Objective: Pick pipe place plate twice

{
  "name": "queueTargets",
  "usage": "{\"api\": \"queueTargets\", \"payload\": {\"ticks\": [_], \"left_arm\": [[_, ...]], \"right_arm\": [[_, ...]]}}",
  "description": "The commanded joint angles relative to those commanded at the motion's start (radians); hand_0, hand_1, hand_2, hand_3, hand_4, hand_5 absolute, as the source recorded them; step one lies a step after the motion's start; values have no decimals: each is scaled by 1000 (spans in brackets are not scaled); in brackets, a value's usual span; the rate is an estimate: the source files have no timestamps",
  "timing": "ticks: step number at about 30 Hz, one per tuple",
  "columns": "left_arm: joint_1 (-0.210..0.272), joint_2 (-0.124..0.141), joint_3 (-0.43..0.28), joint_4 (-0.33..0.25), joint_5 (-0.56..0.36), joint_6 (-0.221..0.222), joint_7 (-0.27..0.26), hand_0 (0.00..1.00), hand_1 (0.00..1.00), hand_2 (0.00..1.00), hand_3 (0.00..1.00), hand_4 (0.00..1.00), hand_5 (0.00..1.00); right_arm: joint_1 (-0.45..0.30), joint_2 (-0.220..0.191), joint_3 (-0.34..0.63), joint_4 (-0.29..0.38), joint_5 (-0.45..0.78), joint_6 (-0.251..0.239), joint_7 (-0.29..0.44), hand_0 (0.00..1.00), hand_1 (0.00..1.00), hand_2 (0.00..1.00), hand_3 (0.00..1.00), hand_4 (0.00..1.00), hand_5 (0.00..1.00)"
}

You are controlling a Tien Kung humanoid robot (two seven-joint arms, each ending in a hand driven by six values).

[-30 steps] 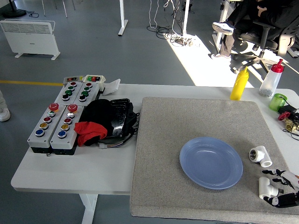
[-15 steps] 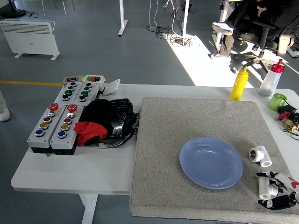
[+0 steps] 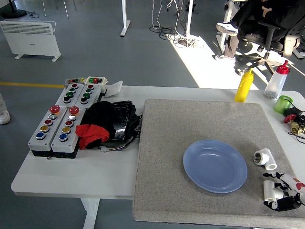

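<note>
- White plastic is what both pipe fittings are made of; each is a short, stubby elbow piece with a thick collar.
- One pipe fitting is seen lying on the grey mat, just right of the blue plate and not touching it; its open round mouth is turned toward the plate, and the dark bore can be seen inside.
- A second pipe fitting is found nearer the mat's front right corner, below the first and apart from it.
- The right hand is brought in from the lower right corner, and its black and white fingers are spread wide around the second fitting, with digits seen above and below it; whether the fitting is lifted clear of the mat cannot be told.
- The plate is shown bare, shallow and round, resting on the mat's middle.
- On the white worktop to the left, grey button boxes and a black and red bundle are set beside the mat.
- A yellow squeeze bottle is stood at the far edge.
</note>
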Motion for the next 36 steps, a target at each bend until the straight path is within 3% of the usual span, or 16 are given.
{"api": "queueTargets", "payload": {"ticks": [5,6,11,12,17,18,23,24,36], "left_arm": [[-1,0,0,0,0,0,0,653,614,609,601,297,998],[-1,0,-1,0,1,0,0,652,614,609,601,297,998],[-1,-1,-2,0,2,1,0,652,614,609,601,297,998],[-1,-1,-2,0,1,1,0,652,614,609,601,297,998],[-2,0,-3,0,4,0,0,652,614,609,601,297,998],[-2,0,-3,0,3,0,0,653,614,608,601,296,998],[-2,0,-3,0,5,-1,0,653,614,608,601,296,998],[-2,0,-3,0,4,-1,0,653,614,609,601,297,998],[-2,0,-3,0,6,-2,0,653,614,608,601,296,998]], "right_arm": [[0,-1,-4,3,-12,10,-10,817,766,856,804,757,170],[0,-1,-6,3,-15,10,-10,679,698,793,785,742,151],[0,-2,-10,3,-26,2,3,679,698,793,785,742,151],[0,-1,-10,3,-29,-1,6,588,654,770,774,728,134],[1,-1,-9,1,-44,-32,33,588,654,770,774,728,134],[0,-1,-9,0,-46,-37,38,478,588,709,740,676,77],[-1,-1,-5,-2,-44,-45,46,478,588,709,740,676,77],[-1,-2,-3,-1,-39,-48,49,424,550,674,719,666,81],[-3,-3,5,1,-12,-81,86,352,490,614,693,644,74]]}}
